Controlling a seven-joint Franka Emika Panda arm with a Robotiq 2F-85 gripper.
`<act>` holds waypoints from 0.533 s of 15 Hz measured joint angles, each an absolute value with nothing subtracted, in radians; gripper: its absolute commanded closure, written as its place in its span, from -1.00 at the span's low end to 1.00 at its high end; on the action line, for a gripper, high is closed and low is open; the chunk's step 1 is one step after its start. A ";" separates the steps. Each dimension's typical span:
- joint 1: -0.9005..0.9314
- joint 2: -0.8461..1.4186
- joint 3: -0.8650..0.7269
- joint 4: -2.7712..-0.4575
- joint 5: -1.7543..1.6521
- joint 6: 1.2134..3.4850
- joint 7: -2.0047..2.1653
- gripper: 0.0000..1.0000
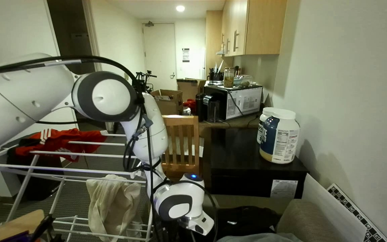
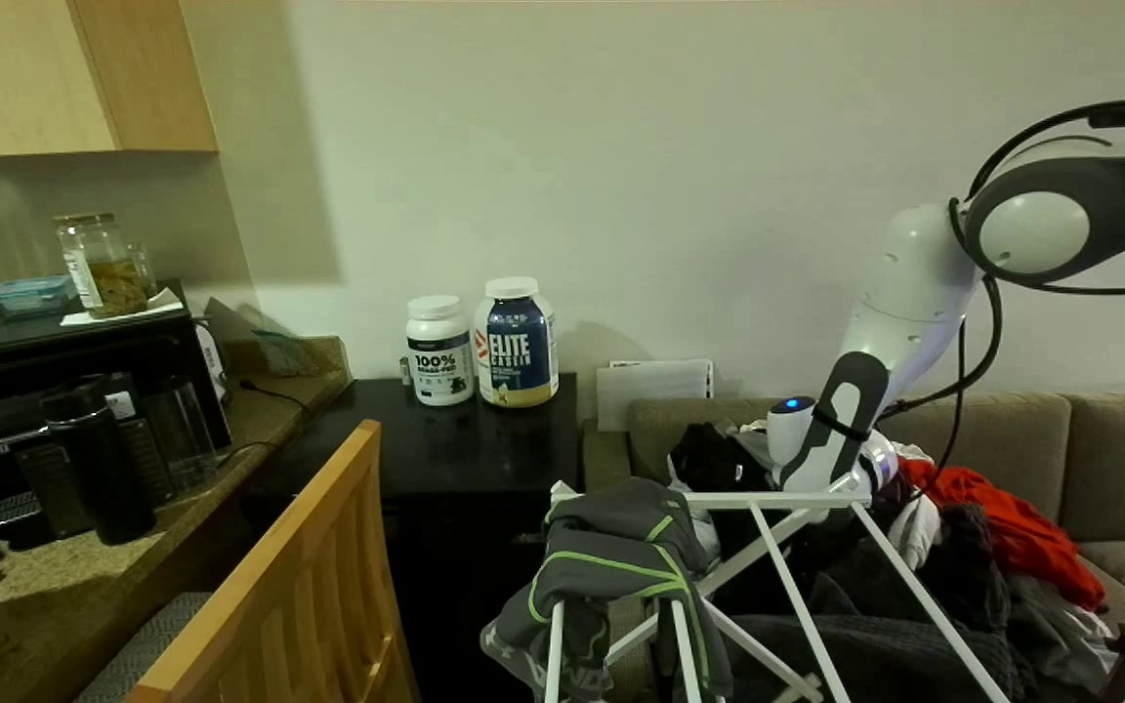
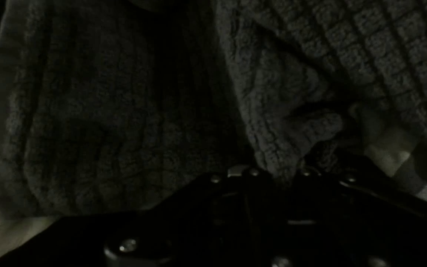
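One raised fold of grey towel point(image 3: 265, 81) sits clenched in your gripper point(image 3: 282, 176); likely soft, limp, light; best held at bunched ridges

Dark grey towel point(image 3: 260, 100), grid pattern; black hand point(image 3: 282, 175); grey garment point(image 2: 611, 535), green lines; white rack point(image 2: 768, 500).

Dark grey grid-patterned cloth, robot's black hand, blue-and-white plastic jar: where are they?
Grey cloth point(image 3: 260, 98): wrist view, raised fold.
Black hand point(image 3: 283, 177): wrist view, between fingertips.
Plastic jar point(image 2: 514, 345): in an exterior view, label.
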State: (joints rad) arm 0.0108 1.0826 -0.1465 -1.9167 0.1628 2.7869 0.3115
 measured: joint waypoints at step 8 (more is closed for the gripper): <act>-0.106 0.874 -0.154 -1.917 0.157 2.559 0.154 0.95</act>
